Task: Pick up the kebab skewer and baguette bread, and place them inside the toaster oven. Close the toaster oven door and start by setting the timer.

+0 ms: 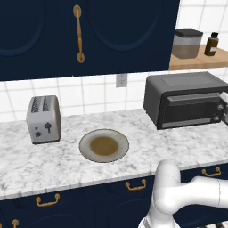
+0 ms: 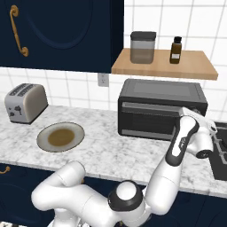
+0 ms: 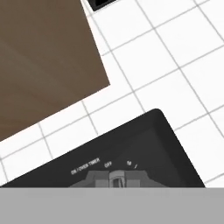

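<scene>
One shut hand at toaster oven panel.

wall: white square tiles with grey grout, one pale outlet plate set just under the upper cabinets. upper cabinets: dark navy doors with raised oval panels, one vertical brass handle. counter: white marble with grey veining, running the width of the room. lower cabinets: navy drawer fronts with brass pulls. shelf: light wood, fixed to the tiles right of the upper cabinets. stovetop: dark, at the counter's right end. light: even, soft shadows.
</scene>
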Controlling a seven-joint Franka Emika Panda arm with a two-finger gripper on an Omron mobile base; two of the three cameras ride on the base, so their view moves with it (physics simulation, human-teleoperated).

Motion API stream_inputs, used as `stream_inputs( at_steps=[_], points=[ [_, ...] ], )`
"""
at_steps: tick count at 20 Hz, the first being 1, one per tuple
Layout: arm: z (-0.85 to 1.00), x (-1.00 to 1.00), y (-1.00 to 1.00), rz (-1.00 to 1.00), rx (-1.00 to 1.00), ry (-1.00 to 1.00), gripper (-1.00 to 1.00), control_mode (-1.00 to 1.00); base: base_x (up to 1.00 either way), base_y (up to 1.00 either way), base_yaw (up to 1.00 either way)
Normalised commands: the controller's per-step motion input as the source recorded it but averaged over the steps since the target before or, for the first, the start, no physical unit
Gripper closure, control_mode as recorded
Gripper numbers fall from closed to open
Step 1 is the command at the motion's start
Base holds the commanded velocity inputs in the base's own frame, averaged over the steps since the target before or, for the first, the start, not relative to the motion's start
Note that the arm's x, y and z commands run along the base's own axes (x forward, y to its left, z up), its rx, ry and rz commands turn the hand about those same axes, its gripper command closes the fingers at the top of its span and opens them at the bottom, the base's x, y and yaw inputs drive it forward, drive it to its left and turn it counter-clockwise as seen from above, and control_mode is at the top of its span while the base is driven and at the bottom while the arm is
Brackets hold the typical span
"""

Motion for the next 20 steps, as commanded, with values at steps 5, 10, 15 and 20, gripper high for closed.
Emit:
stream_inputs(
  at_steps=[5,10,15,20],
  points=[
    [-0.01,0.0,0.0,0.0,0.25,0.0,1.0,-1.0,0.0,0.0,0.0],
    [0.0,0.0,0.0,0.0,0.28,0.07,1.0,-1.0,0.0,0.0,0.0],
    [-0.02,-0.02,0.0,0.0,0.27,0.11,1.0,-1.0,0.0,0.0,0.0],
    [-0.18,-0.12,0.0,0.0,0.25,0.07,1.0,-1.0,0.0,0.0,0.0]
  ],
)
